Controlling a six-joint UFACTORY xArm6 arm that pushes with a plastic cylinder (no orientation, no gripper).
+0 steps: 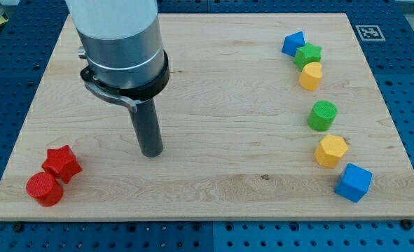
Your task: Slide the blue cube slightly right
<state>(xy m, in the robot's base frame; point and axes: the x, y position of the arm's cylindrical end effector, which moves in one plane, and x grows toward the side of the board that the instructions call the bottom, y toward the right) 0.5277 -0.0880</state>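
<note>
The blue cube [353, 183] lies near the board's bottom right corner, just below and right of a yellow hexagonal block [330, 151]. A second blue block [293, 43], of irregular shape, sits near the top right. My tip [151, 152] rests on the wooden board left of centre, far to the left of the blue cube and touching no block.
A green star [308, 54] and a yellow cylinder-like block [310, 75] sit below the upper blue block. A green cylinder [322, 115] lies mid right. A red star [61, 163] and a red cylinder [44, 189] lie at bottom left. The board's edge [207, 218] runs along the bottom.
</note>
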